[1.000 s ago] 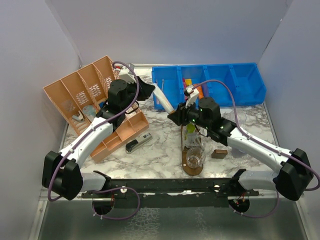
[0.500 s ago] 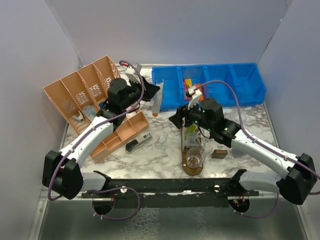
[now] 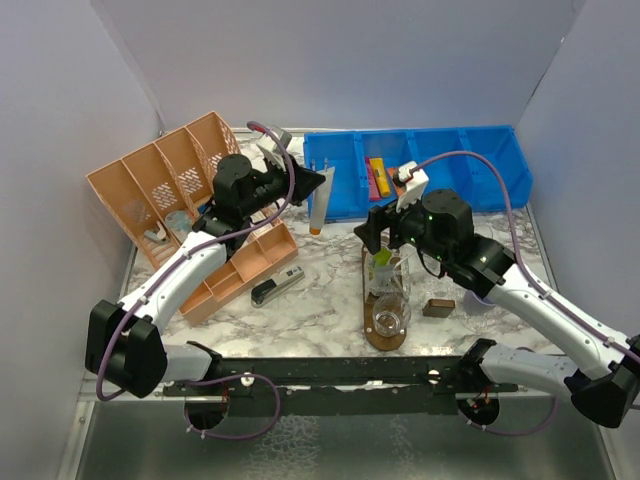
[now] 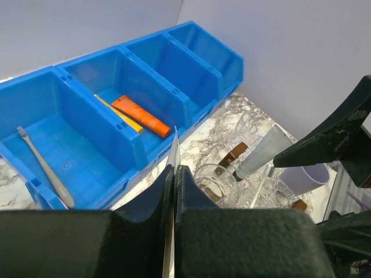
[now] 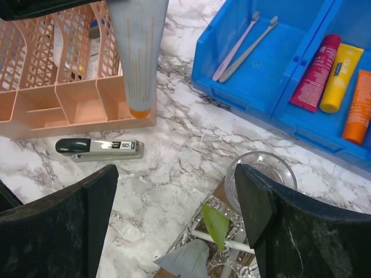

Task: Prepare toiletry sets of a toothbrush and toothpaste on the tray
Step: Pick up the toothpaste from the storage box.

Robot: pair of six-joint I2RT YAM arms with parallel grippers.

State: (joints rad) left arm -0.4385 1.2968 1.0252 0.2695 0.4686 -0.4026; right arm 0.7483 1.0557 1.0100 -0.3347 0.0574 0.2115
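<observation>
My left gripper (image 3: 322, 178) is shut on the flat crimped end of a pale grey toothpaste tube (image 3: 320, 205) with an orange cap, which hangs in the air in front of the blue bin. In the left wrist view the left gripper (image 4: 174, 168) pinches the tube's thin edge. The dark wooden tray (image 3: 385, 343) carries clear tumblers; one (image 3: 384, 272) holds a lime green tube (image 5: 215, 226), a grey tube (image 5: 185, 260) and a white toothbrush (image 5: 229, 244). Another tumbler (image 5: 261, 174) stands empty. My right gripper (image 3: 386, 236) hovers over these tumblers, open (image 5: 179, 223), holding nothing.
The blue bin (image 3: 470, 170) at the back holds toothbrushes (image 5: 243, 43) and red, yellow and orange tubes (image 5: 339, 78). An orange divided basket (image 3: 180, 200) stands at the left, with a stapler (image 3: 277, 288) in front of it. A small brown block (image 3: 438, 307) lies right of the tray.
My left gripper shut on the grey tube and took it from my right gripper. My right gripper opened wide and drew back and up from the tube.
</observation>
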